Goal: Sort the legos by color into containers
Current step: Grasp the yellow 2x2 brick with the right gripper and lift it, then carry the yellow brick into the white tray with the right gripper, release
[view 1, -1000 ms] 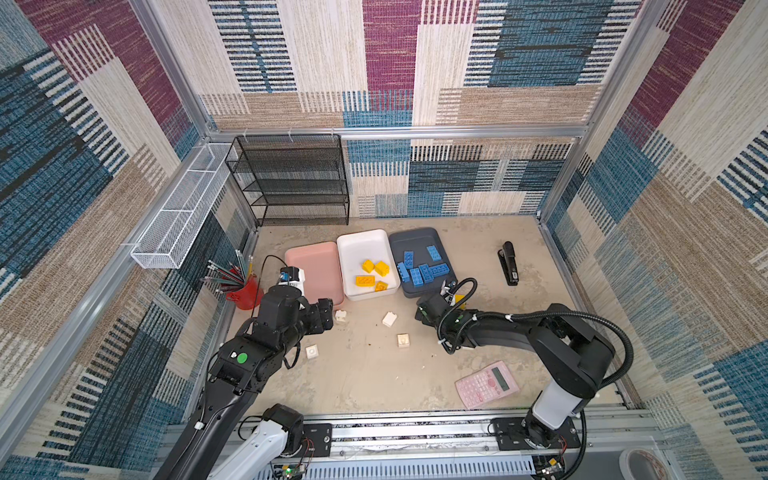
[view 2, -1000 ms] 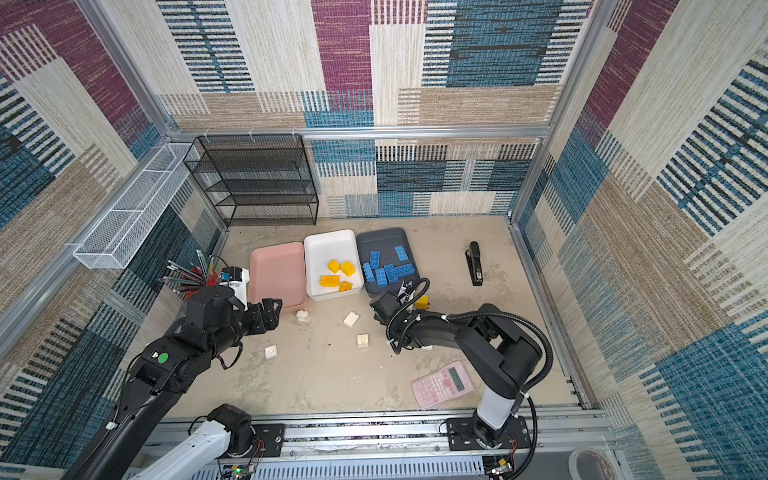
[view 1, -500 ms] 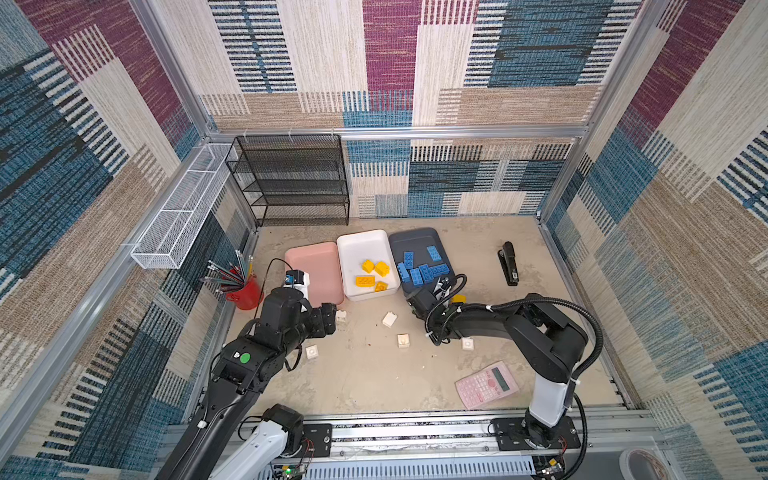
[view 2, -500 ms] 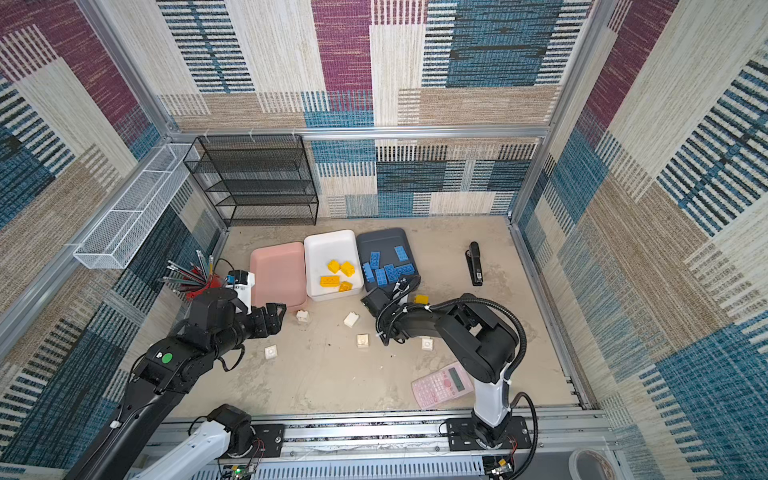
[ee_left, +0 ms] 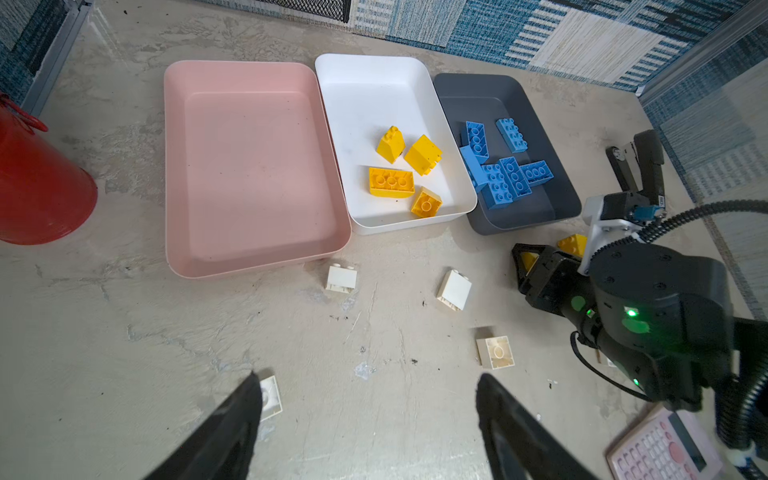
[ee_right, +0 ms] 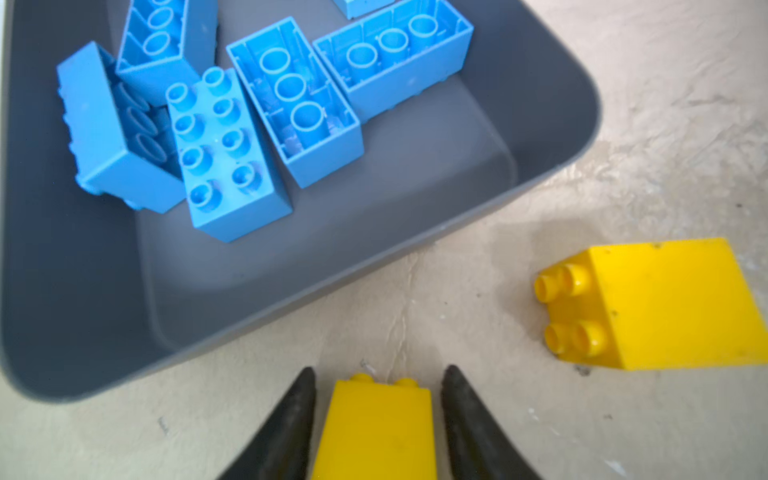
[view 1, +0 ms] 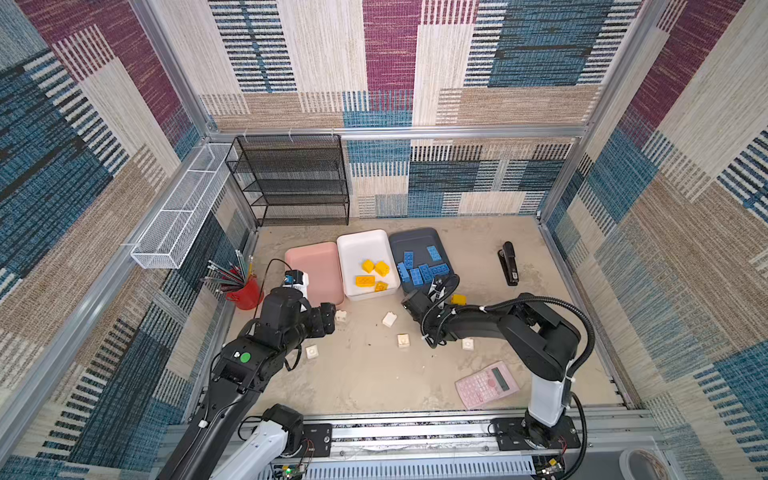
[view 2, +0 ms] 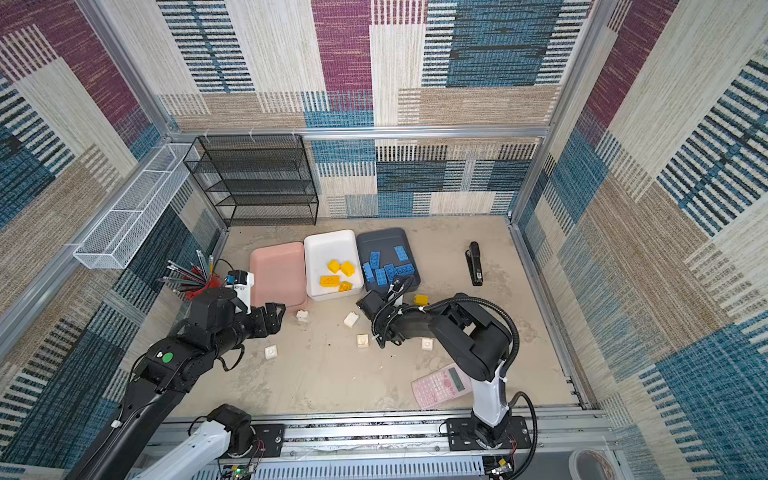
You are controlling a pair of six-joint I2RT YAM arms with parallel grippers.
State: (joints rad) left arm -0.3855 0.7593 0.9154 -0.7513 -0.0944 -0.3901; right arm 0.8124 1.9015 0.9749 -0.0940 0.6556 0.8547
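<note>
On the bench (view 1: 365, 382), 3 trays lie ahead of the left end effector (ee_left: 368, 377), which is released and holds nothing. The pink tray (ee_left: 249, 166) is bare, the white tray (ee_left: 365, 91) holds 4 yellow legos (ee_left: 390, 183), and the dark grey tray (ee_right: 291, 266) holds 6 blue legos (ee_right: 232, 153). The right end effector (ee_right: 380, 369), just short of the dark grey tray, flanks 1 yellow lego (ee_right: 374, 428) closely; whether it is clenched on it I cannot tell. A second yellow lego (ee_right: 665, 303) lies near, to its side. 5 white legos (ee_left: 455, 289) lie scattered nearby.

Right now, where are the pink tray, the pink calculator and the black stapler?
pink tray (view 1: 312, 266), in a top view, on its bare floor.
pink calculator (view 1: 487, 384), in a top view, middle of its face.
black stapler (view 1: 509, 266), in a top view, on its top arm.
</note>
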